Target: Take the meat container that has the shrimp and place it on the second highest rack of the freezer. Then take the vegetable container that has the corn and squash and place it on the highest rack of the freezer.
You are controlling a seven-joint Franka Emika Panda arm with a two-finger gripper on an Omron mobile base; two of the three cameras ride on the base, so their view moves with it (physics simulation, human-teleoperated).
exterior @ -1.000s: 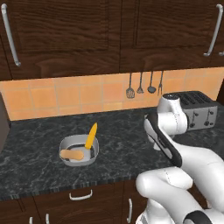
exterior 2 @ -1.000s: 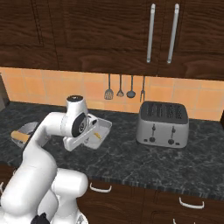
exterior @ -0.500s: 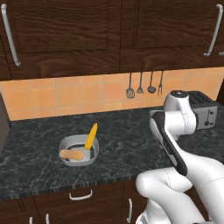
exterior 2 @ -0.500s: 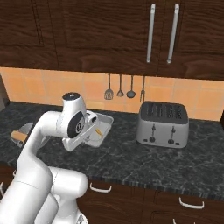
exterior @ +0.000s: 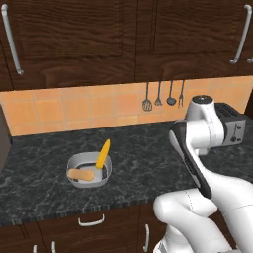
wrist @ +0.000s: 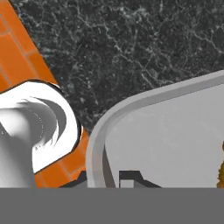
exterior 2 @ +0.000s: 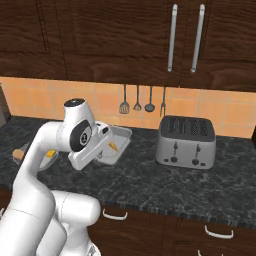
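Note:
My gripper (exterior 2: 104, 136) is shut on the near rim of the meat container (exterior 2: 119, 141), a shallow grey tray held tilted just above the counter. The small orange shrimp (exterior 2: 114, 147) lies inside it. In the hand view the tray's rim (wrist: 97, 135) runs between my fingertips (wrist: 130, 177), and the gripper (wrist: 107, 179) is clamped on it. The vegetable container (exterior: 74, 164) sits on the counter to the left, with the yellow corn (exterior: 103, 153) leaning on its edge and the tan squash (exterior: 81, 174) lying in it. The freezer and its racks are out of view.
A silver toaster (exterior 2: 186, 142) stands on the dark stone counter (exterior 2: 150, 180) to the right of the tray. Kitchen utensils (exterior 2: 137, 99) hang on the orange tile wall. Dark cabinets with long handles (exterior 2: 171, 37) hang overhead.
The arm has risen a little and swung slightly, carrying the tray with it. The vegetable container has not moved.

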